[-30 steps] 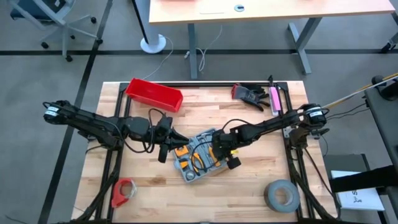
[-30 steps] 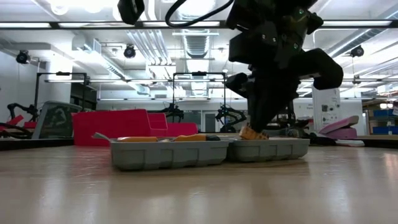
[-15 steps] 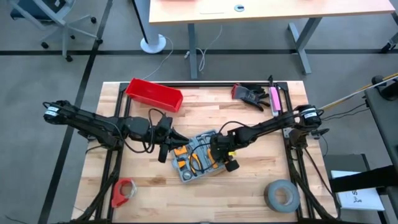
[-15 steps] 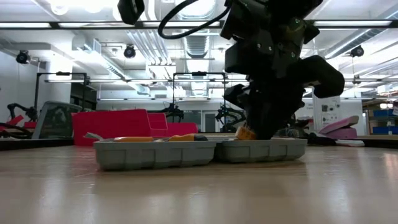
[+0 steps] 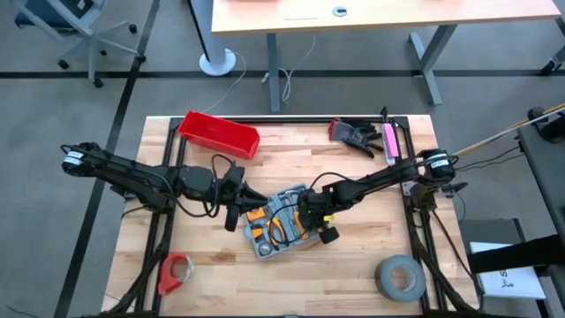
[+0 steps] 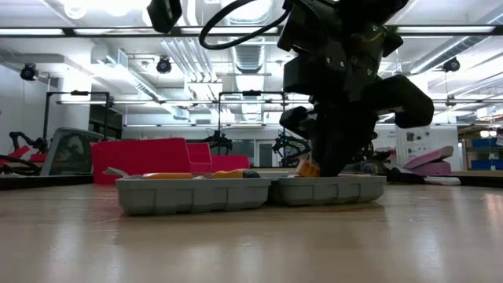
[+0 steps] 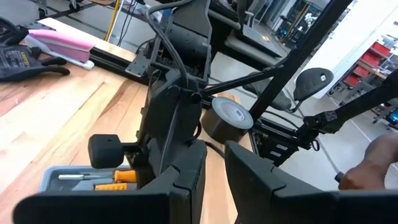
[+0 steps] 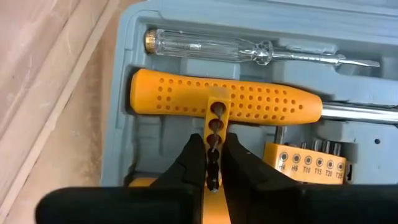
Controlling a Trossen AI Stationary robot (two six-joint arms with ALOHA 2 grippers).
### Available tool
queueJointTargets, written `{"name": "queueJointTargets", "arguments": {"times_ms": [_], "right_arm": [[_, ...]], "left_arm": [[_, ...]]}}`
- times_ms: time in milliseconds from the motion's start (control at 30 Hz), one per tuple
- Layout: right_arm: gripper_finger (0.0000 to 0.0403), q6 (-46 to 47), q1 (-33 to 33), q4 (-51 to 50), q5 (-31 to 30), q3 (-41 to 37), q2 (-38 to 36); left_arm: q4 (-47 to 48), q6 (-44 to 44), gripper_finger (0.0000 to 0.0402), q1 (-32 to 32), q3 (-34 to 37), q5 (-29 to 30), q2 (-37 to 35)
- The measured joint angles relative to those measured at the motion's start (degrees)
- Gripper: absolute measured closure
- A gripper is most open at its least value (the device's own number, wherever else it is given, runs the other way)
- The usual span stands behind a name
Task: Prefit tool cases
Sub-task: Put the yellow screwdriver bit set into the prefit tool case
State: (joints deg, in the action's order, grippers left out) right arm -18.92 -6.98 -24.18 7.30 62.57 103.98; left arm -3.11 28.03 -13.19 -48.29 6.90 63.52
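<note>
The grey-blue tool case (image 5: 281,228) lies open and flat on the wooden table, seen edge-on in the low view (image 6: 236,192). Its recesses hold a yellow dotted handle (image 8: 261,102), a clear screwdriver (image 8: 211,46) and a yellow bit block (image 8: 305,162). My right gripper (image 5: 306,216) reaches down into the case, shut on a thin yellow strip with holes (image 8: 215,118). My left gripper (image 5: 240,210) hovers at the case's left side, above the table. A narrow gap shows between its fingers (image 7: 214,162), with nothing in it. My right gripper pinches the thin yellow holed strip (image 8: 213,163) between its two fingers (image 8: 189,162), on the strip's flat sides. The fingers slant steeply down from the table's right and lie along the strip. The strip's free end (image 8: 217,107) juts past the fingertips across the yellow handle; whether it touches the handle does not show.
A red bin (image 5: 219,134) stands at the far left. Black gloves (image 5: 355,134) and a pink tool (image 5: 389,141) lie at the far right. A grey tape roll (image 5: 399,276) sits near right and a red roll (image 5: 175,272) near left. A person's hand (image 7: 376,165) shows beyond the table.
My right gripper has sunk a little into the case. The open case has slid a short way toward the table's left along the tabletop, staying flat.
</note>
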Motion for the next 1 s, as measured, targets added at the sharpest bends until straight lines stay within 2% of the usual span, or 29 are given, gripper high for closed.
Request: {"name": "queueJointTargets", "arguments": {"times_ms": [167, 433, 667, 867, 1000], "right_arm": [[0.0387, -1.3, -1.0, -1.2, -2.9, 0.7, 0.0], [0.0394, -8.1, -1.7, -8.5, -6.2, 7.1, 0.2], [0.0396, -19.7, -1.8, -14.6, -6.0, 10.1, 0.2], [0.0397, -25.4, -2.3, -15.0, -6.0, 10.2, 0.2], [0.0393, -33.5, -3.6, -15.1, -6.0, 10.2, 0.2]], "left_arm": [[0.7, 1.7, 0.0335, 0.0, 0.0, -1.9, -0.6], [0.6, 3.3, 0.0335, 0.0, 0.0, -1.9, -1.5], [1.3, 4.3, 0.0335, 0.0, 0.0, -1.9, -1.5], [1.2, 4.3, 0.0335, 0.0, 0.0, -1.9, -1.3], [1.2, 4.3, 0.0335, 0.0, 0.0, -1.9, -1.1]]}}
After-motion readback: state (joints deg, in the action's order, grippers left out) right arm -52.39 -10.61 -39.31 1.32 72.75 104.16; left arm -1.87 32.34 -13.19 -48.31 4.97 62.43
